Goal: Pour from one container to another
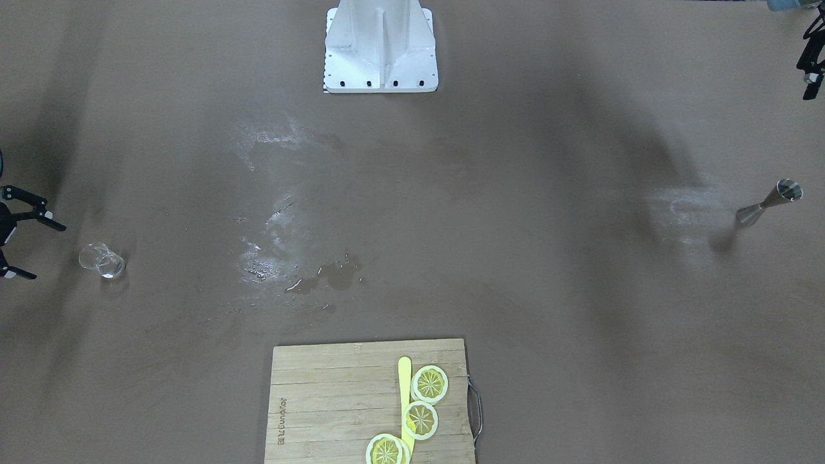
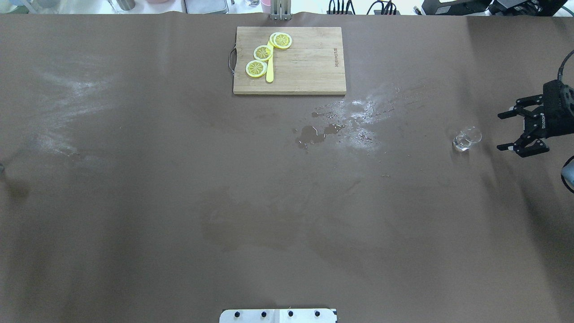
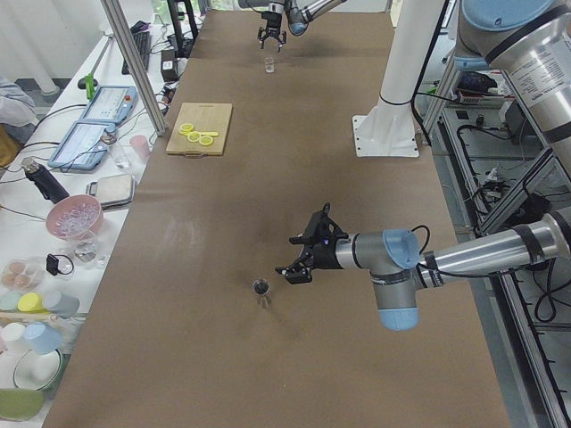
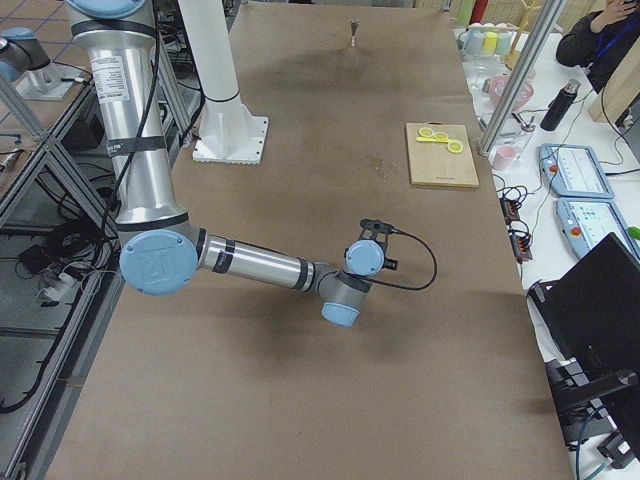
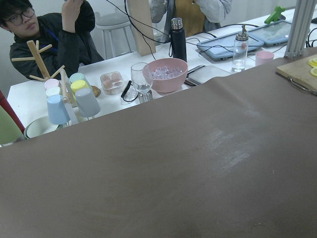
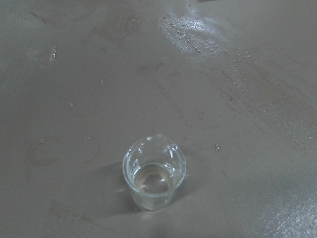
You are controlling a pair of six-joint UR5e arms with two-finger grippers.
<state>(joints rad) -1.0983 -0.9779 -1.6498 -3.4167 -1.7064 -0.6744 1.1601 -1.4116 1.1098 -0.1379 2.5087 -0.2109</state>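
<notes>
Glass cup (image 6: 154, 173) sits closest in the right wrist view, upright on the tabletop (image 2: 134, 202), pouring lip on its far side. It holds what looks like a thin layer of clear liquid at the bottom. Right hand (image 2: 501, 131) is open with fingers spread and nothing between them. In the overhead view the cup stands just left of the fingertips, in line with the gap and not touching. Left hand (image 3: 287, 255) is also open and empty, high over the tabletop. Steel jigger (image 3: 260, 290) stands upright near its fingertips, on their near left in the left side view and apart from them. Cannot tell what is inside the jigger. The cup and jigger are well apart, at opposite ends of the tabletop. A wet puddle (image 2: 314, 134) lies mid-tabletop. Beyond it, at the far edge, is a wooden cutting board (image 2: 309, 63) with lemon slices (image 2: 263, 53) and a yellow knife (image 2: 270, 72).
</notes>
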